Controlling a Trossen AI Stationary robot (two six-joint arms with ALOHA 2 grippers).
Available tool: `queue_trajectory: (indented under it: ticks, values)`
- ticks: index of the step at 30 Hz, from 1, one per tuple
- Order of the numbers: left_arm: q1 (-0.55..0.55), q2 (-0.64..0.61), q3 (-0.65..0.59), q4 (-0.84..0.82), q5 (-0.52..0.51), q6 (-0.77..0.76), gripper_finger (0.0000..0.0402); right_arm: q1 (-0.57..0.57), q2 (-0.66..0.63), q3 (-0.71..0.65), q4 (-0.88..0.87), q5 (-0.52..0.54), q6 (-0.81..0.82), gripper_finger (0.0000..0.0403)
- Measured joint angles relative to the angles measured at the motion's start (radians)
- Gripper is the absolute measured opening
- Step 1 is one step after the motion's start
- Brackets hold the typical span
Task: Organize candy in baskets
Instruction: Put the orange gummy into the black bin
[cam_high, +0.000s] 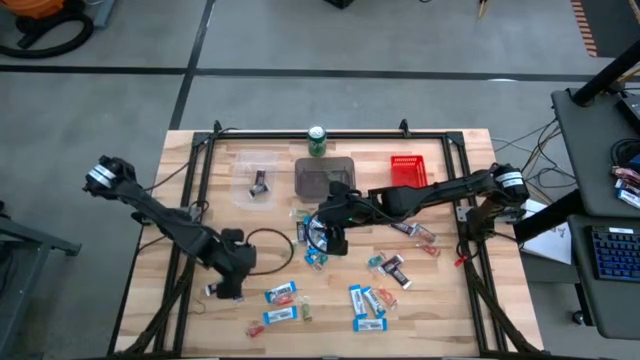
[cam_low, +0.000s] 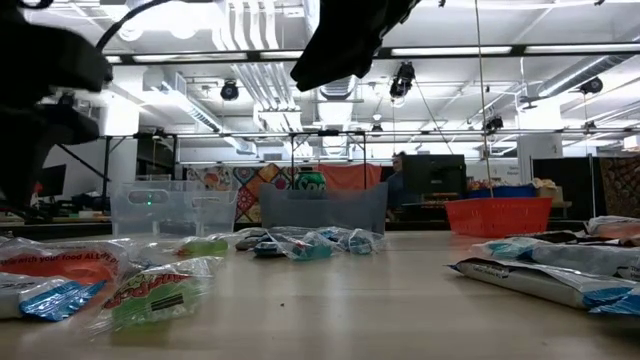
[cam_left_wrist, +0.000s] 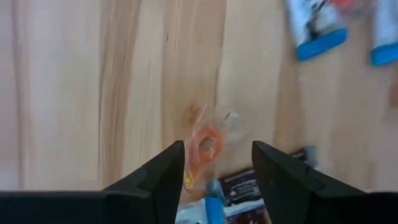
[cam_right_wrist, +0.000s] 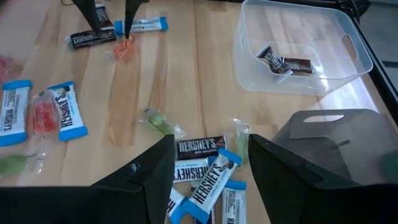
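Observation:
Three baskets stand in a row at the table's far side: clear, grey and red slotted. The clear basket holds dark mini bars. Wrapped candy lies scattered over the middle and near part of the table. My right gripper hovers open above a heap of blue-and-white and dark bars, near the grey basket. My left gripper is open at the near left, with a small orange-red piece lying on the wood between and beyond its fingers.
A green drink can stands behind the baskets at the far edge. A black cable loop lies between the arms. A dark frame runs around the table. More bars and small pieces lie on the bare wood.

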Motion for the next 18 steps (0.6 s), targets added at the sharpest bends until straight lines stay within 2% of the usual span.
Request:
queue_trajectory:
  ticks: [11, 15, 18]
  values:
    - [-0.004, 0.17, 0.001, -0.001, 0.0, -0.002, 0.0167, 0.0, 0.0, 0.0, -0.019, 0.0, 0.006, 0.0194]
    - [-0.004, 0.205, 0.005, 0.0, 0.001, -0.003, 0.0145, 0.002, 0.0, 0.0, -0.029, 0.001, 0.009, 0.0194]
    - [-0.004, 0.213, 0.005, 0.001, 0.007, -0.003, 0.0113, 0.011, 0.0, 0.0, -0.043, 0.015, 0.012, 0.0194]
